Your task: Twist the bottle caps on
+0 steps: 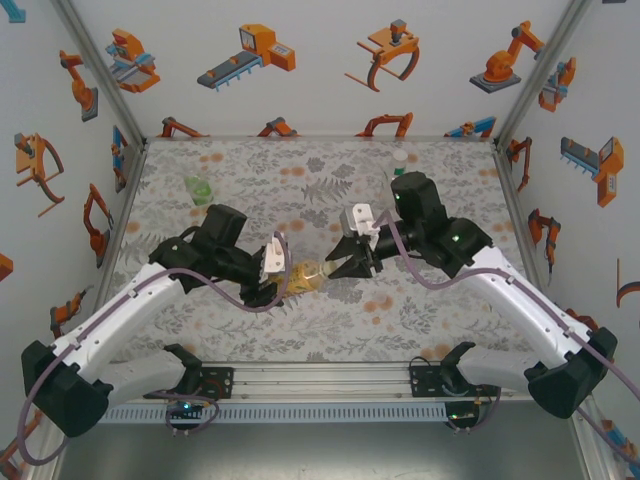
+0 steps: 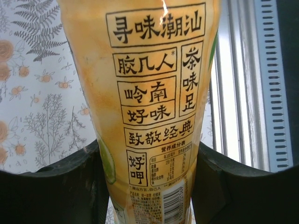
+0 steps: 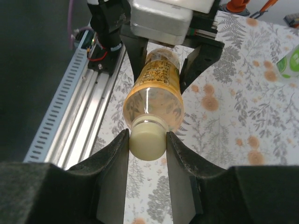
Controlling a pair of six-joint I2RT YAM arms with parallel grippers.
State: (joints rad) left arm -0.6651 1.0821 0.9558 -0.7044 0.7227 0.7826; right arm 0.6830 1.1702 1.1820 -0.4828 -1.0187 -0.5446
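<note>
The amber-yellow labelled bottle (image 1: pixel 305 273) is tilted cap end up above the table's middle, held between both arms. My left gripper (image 1: pixel 277 272) is shut on its labelled body (image 2: pixel 149 112), with a dark finger pressing each side. My right gripper (image 3: pixel 147 140) is shut on the pale yellow cap (image 3: pixel 147 143), which sits on the bottle's neck (image 3: pixel 150 122). The green-liquid bottle (image 1: pixel 197 189) lies at the far left of the table. The colourless bottle (image 1: pixel 400 160) stands at the back right, a green-labelled one (image 3: pixel 290 63) showing at the edge of the right wrist view.
A floral cloth (image 1: pixel 320 320) covers the table. An aluminium rail (image 1: pixel 320 385) runs along the near edge between the arm bases. Printed walls (image 1: pixel 90 150) close in the left, back and right sides.
</note>
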